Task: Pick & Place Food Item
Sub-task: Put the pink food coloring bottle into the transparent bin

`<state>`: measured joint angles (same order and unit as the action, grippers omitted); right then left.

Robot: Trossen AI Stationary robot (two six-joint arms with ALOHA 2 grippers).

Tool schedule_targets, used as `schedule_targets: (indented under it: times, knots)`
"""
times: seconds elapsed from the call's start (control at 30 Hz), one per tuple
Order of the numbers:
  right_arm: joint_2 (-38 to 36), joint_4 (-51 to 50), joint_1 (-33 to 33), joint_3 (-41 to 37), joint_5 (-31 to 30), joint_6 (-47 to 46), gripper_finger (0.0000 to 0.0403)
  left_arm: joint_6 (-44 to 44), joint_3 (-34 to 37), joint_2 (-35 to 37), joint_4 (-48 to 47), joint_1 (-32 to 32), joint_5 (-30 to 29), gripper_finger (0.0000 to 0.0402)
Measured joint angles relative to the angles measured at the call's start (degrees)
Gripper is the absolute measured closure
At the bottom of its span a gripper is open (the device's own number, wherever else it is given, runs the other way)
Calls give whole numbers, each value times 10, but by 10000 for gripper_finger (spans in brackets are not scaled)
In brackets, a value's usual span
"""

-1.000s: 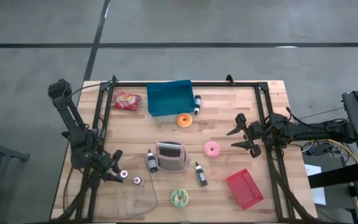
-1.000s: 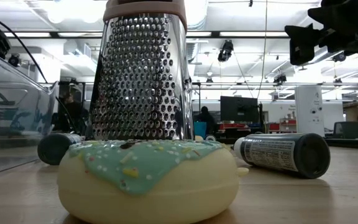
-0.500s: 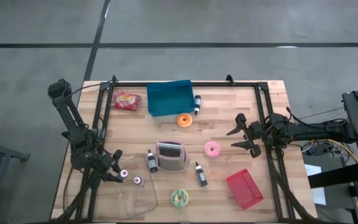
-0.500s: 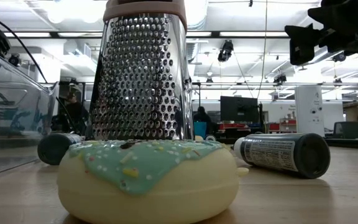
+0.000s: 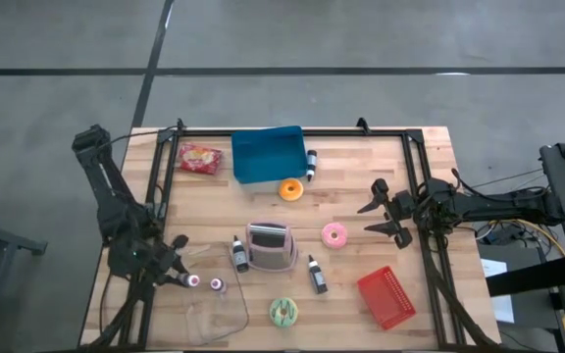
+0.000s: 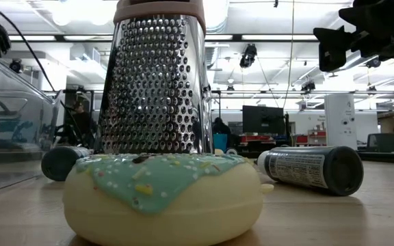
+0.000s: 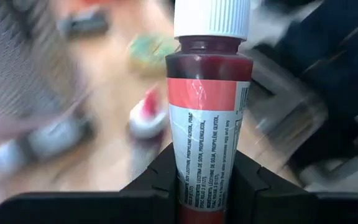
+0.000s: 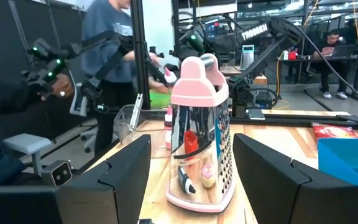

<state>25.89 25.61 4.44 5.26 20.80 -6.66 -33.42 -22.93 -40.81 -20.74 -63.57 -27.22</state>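
Observation:
My left gripper (image 5: 176, 269) is at the table's near left, shut on a small red bottle (image 7: 207, 106) with a white cap and a red-and-white label. A second small capped bottle (image 5: 218, 285) stands just right of it, inside a clear container (image 5: 220, 314). Three donuts lie flat on the table: green-iced (image 5: 283, 312), pink (image 5: 334, 234) and orange (image 5: 290, 189). My right gripper (image 5: 377, 209) hangs open at the right, level, its fingers wide apart (image 8: 191, 180) and facing the grater (image 8: 199, 134). My left gripper pinches the red bottle's lower body (image 7: 207, 182) between its two fingers, one on each side. The bottle lies along the fingers and sticks out past them, cap end (image 7: 211, 17) first. Its base is hidden between the fingers. The cap end is off the table.
A steel grater with a pink top (image 5: 271, 245) stands mid-table, with dark bottles (image 5: 239, 253) (image 5: 316, 275) lying beside it. A blue bin (image 5: 268, 154), a red snack bag (image 5: 200, 158) and another dark bottle (image 5: 311, 164) are at the far side. A red basket (image 5: 385, 296) sits near right.
My left gripper has risen a little and tipped its fingers upward, carrying the red bottle with it. In the high view the arm has drawn slightly toward the table's left edge.

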Motion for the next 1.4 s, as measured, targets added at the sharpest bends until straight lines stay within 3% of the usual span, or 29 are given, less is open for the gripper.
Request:
schedule_targets:
  times: [0.07,0.27,0.5,0.63,0.87,1.1,1.4]
  knots:
    - [0,0,0,0,0,0,179,-32,-46,-27,-97,8,15,322]
    - [0,3,0,0,-2,0,179,-61,-170,-123,-255,52,87,322]
    - [0,3,0,0,-15,-3,179,10,-253,-238,-327,148,211,322]
    - [0,3,0,0,-15,-5,179,31,-277,-293,-393,198,234,322]
    - [0,3,0,0,-15,-8,179,40,-293,-346,-392,253,266,322]
    - [0,4,0,0,-15,-9,179,41,-293,-379,-393,260,297,322]
    - [0,4,0,0,-14,-9,179,36,-293,-421,-373,264,294,322]
